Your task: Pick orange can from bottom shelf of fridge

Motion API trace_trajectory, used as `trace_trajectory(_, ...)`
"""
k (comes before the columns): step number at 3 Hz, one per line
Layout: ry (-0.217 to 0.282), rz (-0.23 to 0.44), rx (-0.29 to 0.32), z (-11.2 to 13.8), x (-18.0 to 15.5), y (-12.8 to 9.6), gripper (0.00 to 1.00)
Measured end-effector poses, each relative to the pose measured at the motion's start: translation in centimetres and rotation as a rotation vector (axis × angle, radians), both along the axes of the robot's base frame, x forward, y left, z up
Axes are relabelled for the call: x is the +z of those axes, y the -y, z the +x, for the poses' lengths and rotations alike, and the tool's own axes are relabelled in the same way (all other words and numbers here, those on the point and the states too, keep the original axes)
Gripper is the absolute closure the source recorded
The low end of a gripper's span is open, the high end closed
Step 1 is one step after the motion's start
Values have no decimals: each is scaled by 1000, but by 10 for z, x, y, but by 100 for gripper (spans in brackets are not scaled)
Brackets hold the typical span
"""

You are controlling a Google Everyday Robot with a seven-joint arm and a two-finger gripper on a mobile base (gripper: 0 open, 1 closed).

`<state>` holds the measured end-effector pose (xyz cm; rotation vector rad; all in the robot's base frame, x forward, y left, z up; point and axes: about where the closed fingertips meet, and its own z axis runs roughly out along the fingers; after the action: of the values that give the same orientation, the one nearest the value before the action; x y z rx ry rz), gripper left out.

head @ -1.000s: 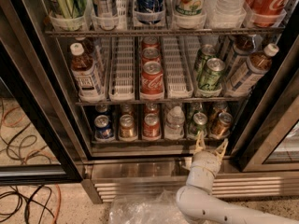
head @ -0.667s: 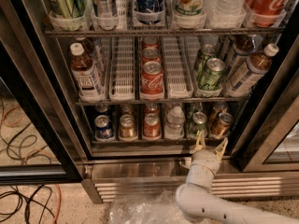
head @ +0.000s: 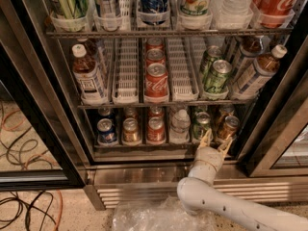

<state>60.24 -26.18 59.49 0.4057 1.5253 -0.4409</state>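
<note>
Six drinks line the bottom shelf (head: 144, 149) of the fridge (head: 139, 175), low in the frame: blue, gold and red cans, a clear bottle, a green can, then the orange can (head: 227, 127) at lower right. The gripper (head: 215, 142) hovers just in front of that can, fingers spread apart, holding nothing. The approach looks nearly done; grasping and lifting out remain.

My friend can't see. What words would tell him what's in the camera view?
A robot's open gripper hovers close to the orange can, rightmost on the bottom shelf of the fridge. A green can and clear bottle stand beside it.
</note>
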Motion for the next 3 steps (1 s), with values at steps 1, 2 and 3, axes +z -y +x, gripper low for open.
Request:
trace_trajectory(1,-2,5,-68,15,-5,17,35)
trace_trajectory(2,-8,6,-157,22,-9,44,36)
trace_trajectory(3,-9,3,-207,23,-11,57,36)
